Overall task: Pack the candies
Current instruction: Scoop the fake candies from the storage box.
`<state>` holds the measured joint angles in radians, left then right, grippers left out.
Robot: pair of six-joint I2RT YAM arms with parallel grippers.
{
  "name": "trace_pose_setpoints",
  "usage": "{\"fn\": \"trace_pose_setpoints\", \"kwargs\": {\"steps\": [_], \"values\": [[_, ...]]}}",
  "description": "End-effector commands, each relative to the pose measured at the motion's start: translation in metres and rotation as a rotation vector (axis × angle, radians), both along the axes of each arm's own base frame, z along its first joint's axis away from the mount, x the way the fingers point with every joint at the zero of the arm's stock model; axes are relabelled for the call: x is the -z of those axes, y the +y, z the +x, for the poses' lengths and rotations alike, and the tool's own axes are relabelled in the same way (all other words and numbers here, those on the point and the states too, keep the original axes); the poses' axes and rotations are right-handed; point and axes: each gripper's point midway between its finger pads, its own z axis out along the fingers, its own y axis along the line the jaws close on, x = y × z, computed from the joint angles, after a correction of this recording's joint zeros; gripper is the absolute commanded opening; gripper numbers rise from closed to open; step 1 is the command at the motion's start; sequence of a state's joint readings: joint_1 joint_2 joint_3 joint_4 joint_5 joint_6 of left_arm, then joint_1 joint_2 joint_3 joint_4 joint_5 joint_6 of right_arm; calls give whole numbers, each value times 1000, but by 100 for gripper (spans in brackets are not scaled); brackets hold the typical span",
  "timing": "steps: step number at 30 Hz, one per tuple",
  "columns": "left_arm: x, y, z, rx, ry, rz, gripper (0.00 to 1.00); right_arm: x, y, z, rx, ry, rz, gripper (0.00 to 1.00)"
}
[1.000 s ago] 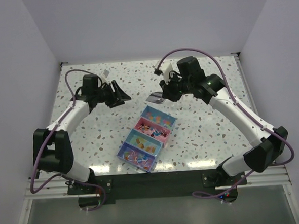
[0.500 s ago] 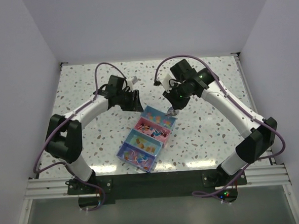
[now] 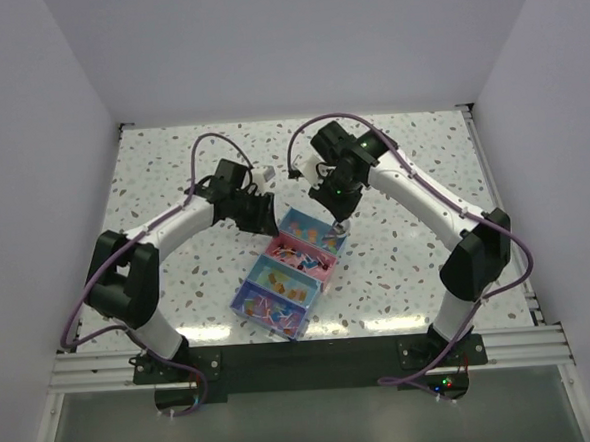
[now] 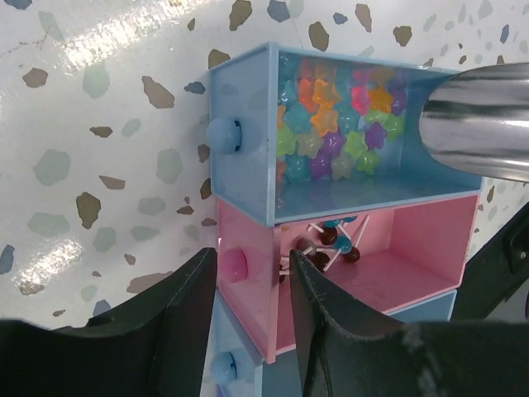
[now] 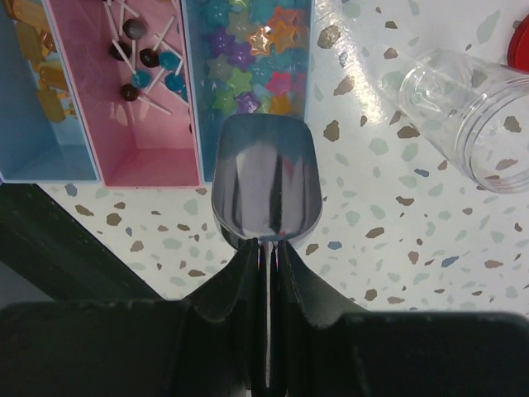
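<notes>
Right fingers [image 5: 235, 285] squeeze a scoop [image 5: 264, 178] by the candies [image 5: 244, 45]. Left fingers [image 4: 178, 327] are apart around a pink knob [image 4: 234, 266].

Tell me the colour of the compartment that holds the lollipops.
Pink. The lollipop compartment shows best in the right wrist view.

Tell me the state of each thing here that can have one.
left gripper, open, fingers either side of the pink compartment's knob
right gripper, shut on scoop
scoop, empty, held at the star candies
jar, on its side, uncapped, looks empty
</notes>
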<state>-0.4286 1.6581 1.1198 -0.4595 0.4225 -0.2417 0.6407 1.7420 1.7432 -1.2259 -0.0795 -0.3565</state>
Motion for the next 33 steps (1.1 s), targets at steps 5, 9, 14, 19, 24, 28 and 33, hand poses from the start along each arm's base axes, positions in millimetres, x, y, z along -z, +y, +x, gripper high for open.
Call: {"fn": "trace_pose_setpoints", "kwargs": {"steps": [5, 9, 14, 19, 24, 28, 33], "values": [[-20, 5, -17, 30, -59, -23, 45, -6, -7, 2, 0, -16, -55, 0], [-19, 2, -22, 41, -45, -44, 45, -1, -9, -1, -3, -10, -80, 0], [-11, 2, -24, 41, -31, -41, 39, 5, -9, -2, -13, -1, -120, 0], [-2, -2, -29, 47, -11, -43, 32, 8, -11, -3, -21, -6, -161, 0], [2, 0, -30, 37, -4, -33, 24, 11, -10, -6, -30, -11, -200, 0], [2, 1, -29, 32, -3, -32, 21, 16, -6, -11, -53, -1, -233, 0], [1, 0, -29, 31, -10, -36, 16, 23, -6, -11, -52, 18, -259, 0]]}}
